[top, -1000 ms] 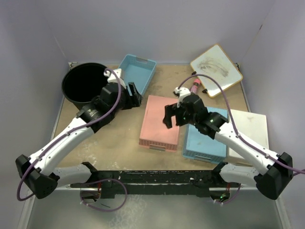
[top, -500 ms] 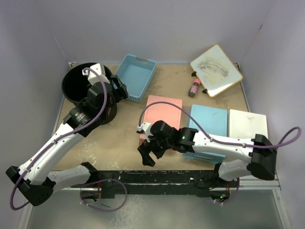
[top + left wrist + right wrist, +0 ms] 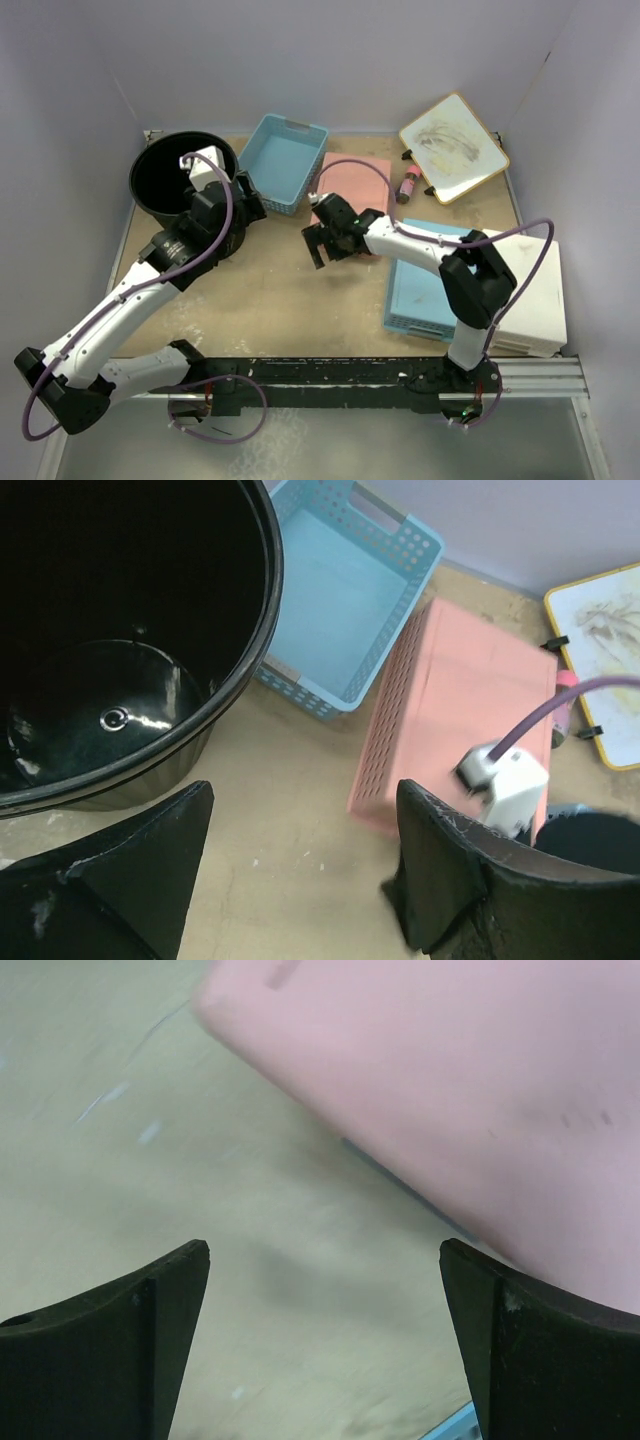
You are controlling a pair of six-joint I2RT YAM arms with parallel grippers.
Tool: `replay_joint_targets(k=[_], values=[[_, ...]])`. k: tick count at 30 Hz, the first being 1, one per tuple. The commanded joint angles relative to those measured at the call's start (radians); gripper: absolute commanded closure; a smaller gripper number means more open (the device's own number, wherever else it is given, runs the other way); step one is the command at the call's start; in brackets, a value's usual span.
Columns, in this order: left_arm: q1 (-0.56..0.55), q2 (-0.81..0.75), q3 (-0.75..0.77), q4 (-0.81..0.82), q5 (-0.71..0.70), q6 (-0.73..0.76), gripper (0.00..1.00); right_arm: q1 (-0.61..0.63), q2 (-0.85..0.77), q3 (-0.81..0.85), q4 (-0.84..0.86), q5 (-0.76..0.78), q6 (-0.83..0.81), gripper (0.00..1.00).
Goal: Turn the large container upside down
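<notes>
The large container, a black bucket (image 3: 165, 180), stands upright with its mouth up at the back left. The left wrist view shows its rim and inside (image 3: 120, 630). My left gripper (image 3: 248, 200) is open and empty just to the right of the bucket's wall, over bare table (image 3: 300, 870). My right gripper (image 3: 318, 243) is open and empty at mid table, beside the near left corner of the pink basket (image 3: 355, 185). In the right wrist view it hangs over bare table (image 3: 325, 1340), with the pink basket (image 3: 480, 1090) just beyond its fingers.
An upright light-blue basket (image 3: 288, 160) sits right of the bucket, with the pink basket (image 3: 470, 710) against it. An overturned light-blue basket (image 3: 430, 290) and a white basket (image 3: 530, 290) lie front right. A whiteboard (image 3: 453, 147) and a pink bottle (image 3: 409, 183) are at the back right.
My right gripper swung from the front of the table back toward the middle. The pink basket has shifted toward the back, beside the light-blue basket. My left gripper moved left toward the bucket.
</notes>
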Motion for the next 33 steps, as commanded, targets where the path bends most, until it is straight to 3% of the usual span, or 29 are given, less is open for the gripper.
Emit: replay_joint_targets(k=[1, 8, 24, 26, 33], values=[[0.004, 0.019, 0.08, -0.089, 0.008, -0.007, 0.28, -0.05, 0.023, 0.052, 0.051, 0.121, -0.019, 0.01], [0.005, -0.042, 0.023, -0.024, 0.05, 0.016, 0.28, -0.052, -0.016, -0.007, 0.14, 0.069, 0.006, 0.01], [0.004, 0.019, 0.174, -0.168, 0.074, 0.001, 0.28, -0.237, 0.323, 0.409, 0.166, 0.185, -0.028, 0.01], [0.004, 0.042, 0.186, -0.153, 0.083, 0.017, 0.28, -0.238, 0.268, 0.378, 0.177, 0.174, -0.007, 0.01], [0.002, 0.283, 0.374, -0.131, 0.175, 0.074, 0.26, -0.238, -0.094, 0.021, 0.282, 0.092, 0.098, 0.01]])
